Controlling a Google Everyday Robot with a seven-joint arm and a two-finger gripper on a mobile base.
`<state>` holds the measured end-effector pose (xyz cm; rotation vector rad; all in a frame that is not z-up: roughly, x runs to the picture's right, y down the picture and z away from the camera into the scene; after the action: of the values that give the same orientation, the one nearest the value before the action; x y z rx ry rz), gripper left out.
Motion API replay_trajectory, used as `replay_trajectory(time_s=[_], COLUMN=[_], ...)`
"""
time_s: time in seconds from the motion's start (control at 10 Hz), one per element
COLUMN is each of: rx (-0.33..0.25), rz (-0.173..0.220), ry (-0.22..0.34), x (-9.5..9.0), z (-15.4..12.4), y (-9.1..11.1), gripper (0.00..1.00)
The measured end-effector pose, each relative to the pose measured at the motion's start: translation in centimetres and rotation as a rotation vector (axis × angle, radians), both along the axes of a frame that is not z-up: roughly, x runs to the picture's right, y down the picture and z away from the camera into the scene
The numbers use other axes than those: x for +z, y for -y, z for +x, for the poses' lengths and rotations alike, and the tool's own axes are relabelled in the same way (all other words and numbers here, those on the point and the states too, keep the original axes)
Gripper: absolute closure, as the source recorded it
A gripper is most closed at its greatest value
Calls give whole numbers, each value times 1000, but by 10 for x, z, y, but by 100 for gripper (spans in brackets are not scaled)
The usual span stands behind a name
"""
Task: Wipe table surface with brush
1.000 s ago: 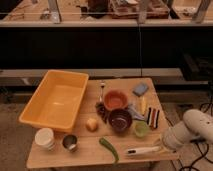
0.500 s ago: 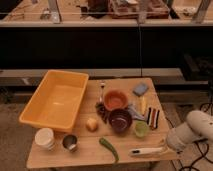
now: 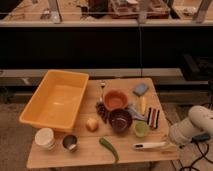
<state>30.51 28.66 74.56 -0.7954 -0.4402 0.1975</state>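
The brush [image 3: 148, 145] is a slender white stick held slightly raised near the front right edge of the light wooden table surface [image 3: 87, 149]. Its dark tip points left, toward the curved green vegetable [image 3: 109, 148]. My gripper [image 3: 169, 144] sits at the brush's right end, just inside the table's right front corner, shut on the handle. The white arm [image 3: 194, 126] reaches in from the right, beside the table.
A big yellow tub [image 3: 67, 75] fills the table's left half. An orange bowl [image 3: 115, 99], a dark bowl [image 3: 120, 120], a striped block [image 3: 152, 117], a small green cup [image 3: 141, 129] and a blue sponge [image 3: 140, 89] crowd the middle and right. Two cups [image 3: 45, 137] stand front left.
The brush has moved a little to the right along the front edge, together with the gripper. The arm has drawn back to the right.
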Motion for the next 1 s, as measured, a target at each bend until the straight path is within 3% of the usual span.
replay_trajectory(time_s=[0.6, 0.8, 1.0], rx=[-47, -62, -80], rz=[11, 2, -15], ry=[3, 20, 45], x=[37, 45, 52], z=[-27, -48, -73], y=[43, 46, 36], gripper=[100, 100, 100])
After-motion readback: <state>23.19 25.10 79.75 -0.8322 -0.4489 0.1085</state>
